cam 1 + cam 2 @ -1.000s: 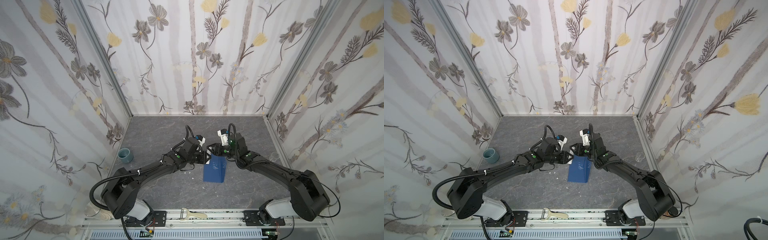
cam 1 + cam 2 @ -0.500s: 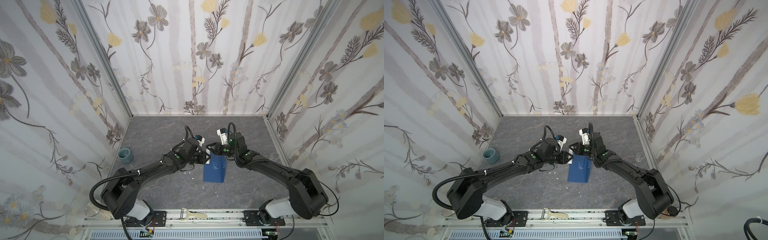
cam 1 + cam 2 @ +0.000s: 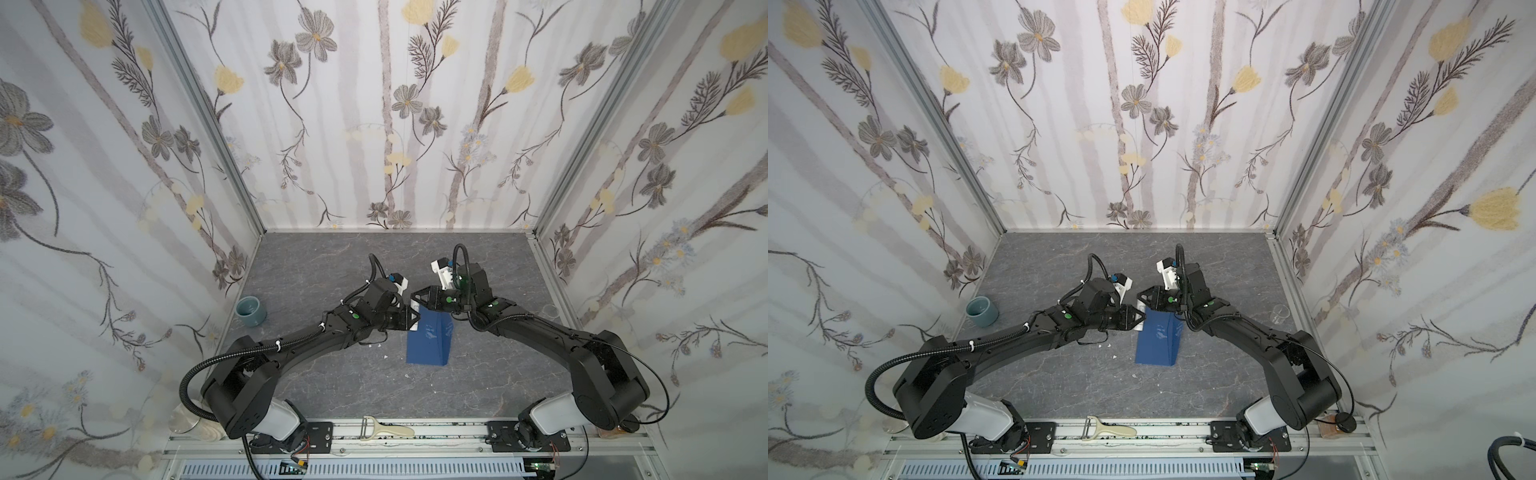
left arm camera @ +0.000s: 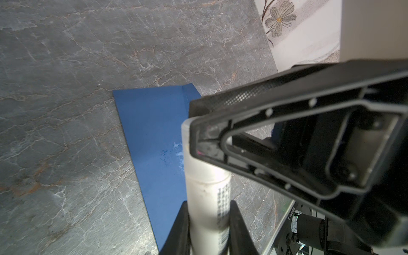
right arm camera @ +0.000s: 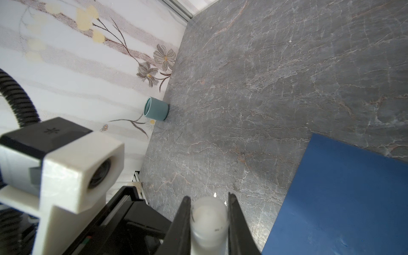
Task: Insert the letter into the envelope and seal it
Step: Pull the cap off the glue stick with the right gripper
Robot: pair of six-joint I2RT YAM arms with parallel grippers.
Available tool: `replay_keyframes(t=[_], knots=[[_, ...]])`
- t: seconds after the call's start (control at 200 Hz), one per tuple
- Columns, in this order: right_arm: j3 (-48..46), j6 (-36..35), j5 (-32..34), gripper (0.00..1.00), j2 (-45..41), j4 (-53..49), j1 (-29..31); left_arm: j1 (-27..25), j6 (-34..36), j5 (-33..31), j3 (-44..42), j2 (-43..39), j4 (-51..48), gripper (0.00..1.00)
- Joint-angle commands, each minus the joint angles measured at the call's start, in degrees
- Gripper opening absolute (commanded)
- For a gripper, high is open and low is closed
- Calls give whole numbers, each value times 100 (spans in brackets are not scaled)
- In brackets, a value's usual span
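The dark blue envelope [image 3: 430, 343] [image 3: 1158, 340] lies flat on the grey table, with a pale smear [image 4: 177, 152] near its middle. The letter is hidden. Just above the envelope's far end the two grippers meet on a white glue stick [image 4: 207, 192] [image 3: 414, 309]. My left gripper [image 4: 208, 204] [image 3: 413, 322] is shut on the stick's printed barrel. My right gripper [image 5: 208, 197] [image 3: 415, 299] is shut on the stick's other end [image 5: 208, 220]. In the right wrist view, the envelope [image 5: 342, 198] lies beside the jaws.
A teal cup [image 3: 250, 311] [image 5: 155, 109] stands by the left wall. A clear glass [image 3: 1280, 313] sits near the right wall. A peeler [image 3: 386, 430] lies on the front rail. Small white scraps [image 3: 384, 357] dot the table left of the envelope.
My right gripper's jaws have closed in on the glue stick's end. Both arms and the envelope have hardly moved.
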Motion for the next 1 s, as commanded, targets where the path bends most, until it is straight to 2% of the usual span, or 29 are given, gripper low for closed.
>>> replay_keyframes(t=[0.0,0.3,0.994], knots=[[94,-150,536,0,96,165,-75,-69,69,630,-8,-20,126,0],[137,-174,510,0,170,156,-156,-78,-5,630,-87,-38,127,0],[275,-271,585,0,353,139,-311,-90,-93,1052,-43,103,126,0]])
